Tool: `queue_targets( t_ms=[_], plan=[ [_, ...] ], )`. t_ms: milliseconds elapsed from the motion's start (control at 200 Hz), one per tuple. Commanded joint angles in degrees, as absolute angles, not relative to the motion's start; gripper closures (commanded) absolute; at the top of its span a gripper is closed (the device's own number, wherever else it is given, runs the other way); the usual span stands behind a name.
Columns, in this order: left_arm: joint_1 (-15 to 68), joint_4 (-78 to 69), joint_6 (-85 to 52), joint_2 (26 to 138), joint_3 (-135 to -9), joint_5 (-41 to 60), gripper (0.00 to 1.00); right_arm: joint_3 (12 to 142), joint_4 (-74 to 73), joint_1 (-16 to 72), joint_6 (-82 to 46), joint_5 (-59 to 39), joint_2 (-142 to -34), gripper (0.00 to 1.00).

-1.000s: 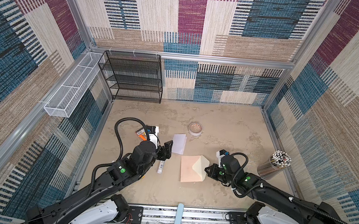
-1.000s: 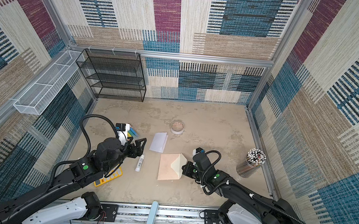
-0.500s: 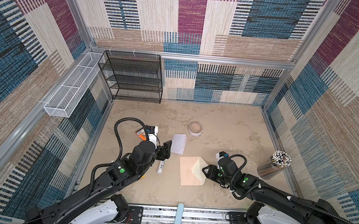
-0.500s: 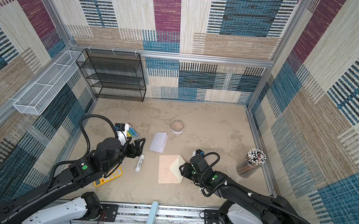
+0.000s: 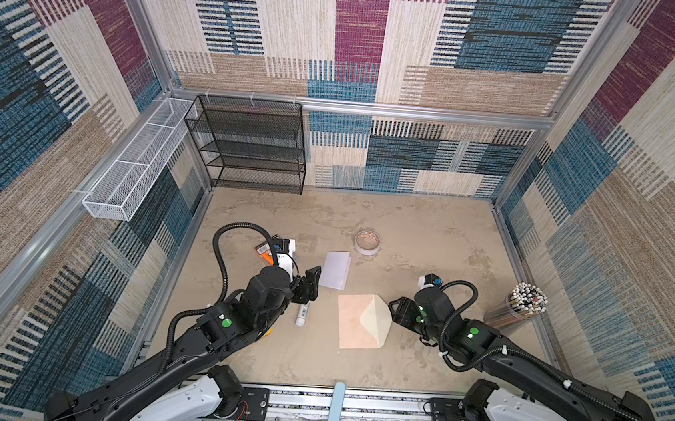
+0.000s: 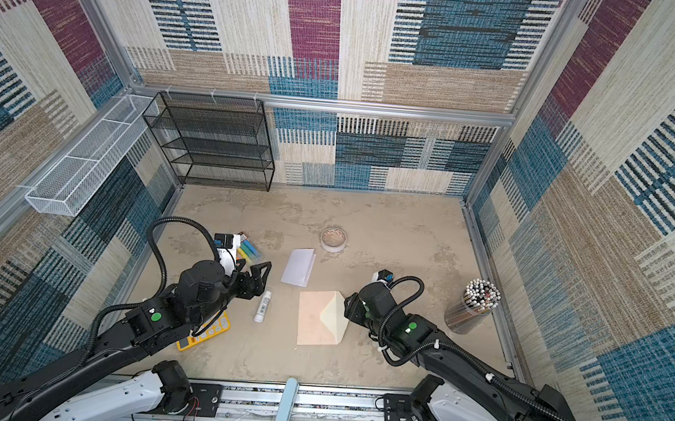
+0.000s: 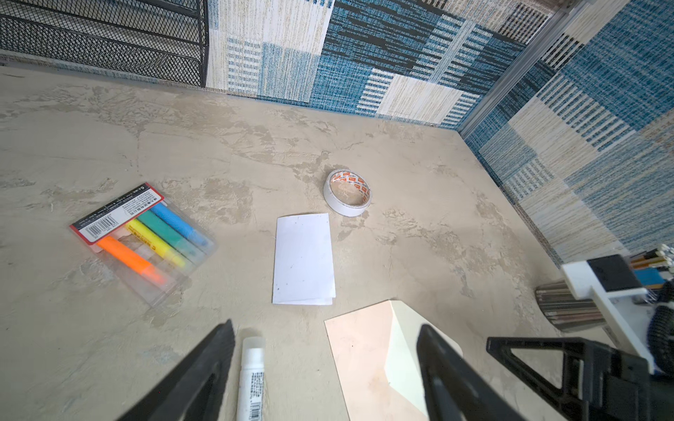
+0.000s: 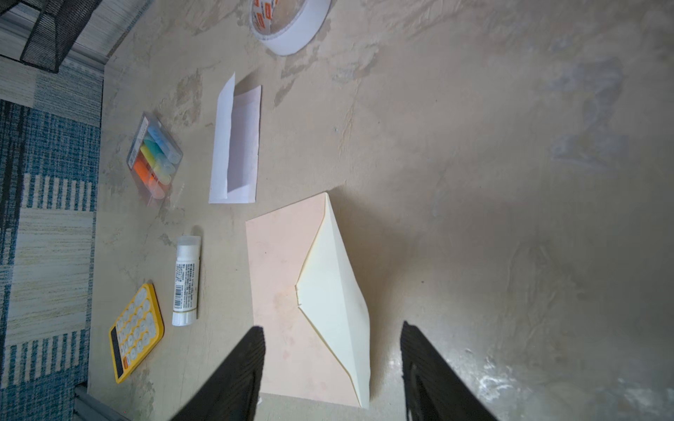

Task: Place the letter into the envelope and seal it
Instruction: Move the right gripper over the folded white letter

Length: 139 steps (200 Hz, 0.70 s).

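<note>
Envelope (image 5: 353, 325) sits centre-frame in a top view, flap (image 5: 376, 321) half up now the right gripper (image 8: 332, 328) has just let go and spread, letter (image 5: 335, 270) still outside just above it, left gripper (image 7: 326, 324) wide too, so loading's next.

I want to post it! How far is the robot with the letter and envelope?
Little looks done: the envelope lies with its cream flap lifted. Nothing is in hand: the left gripper and right gripper are open and empty. The letter lies on the table apart from the envelope. Left: pick it up, slide it in, seal the flap.
</note>
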State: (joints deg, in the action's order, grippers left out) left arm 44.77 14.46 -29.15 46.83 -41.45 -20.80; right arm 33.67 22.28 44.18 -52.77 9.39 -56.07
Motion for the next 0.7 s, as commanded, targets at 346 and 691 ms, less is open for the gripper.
queue_targets(
  t_ms=[346, 691],
  plan=[
    [43.4, 16.9, -28.4, 47.8, -43.0, -22.0, 0.18, 53.9, 23.7, 44.1, -40.7, 16.2, -67.5, 0.27],
    [38.0, 11.3, -27.7, 52.6, -40.2, -16.1, 0.18, 61.7, 11.2, 43.9, -36.5, 4.4, -84.0, 0.31]
  ],
)
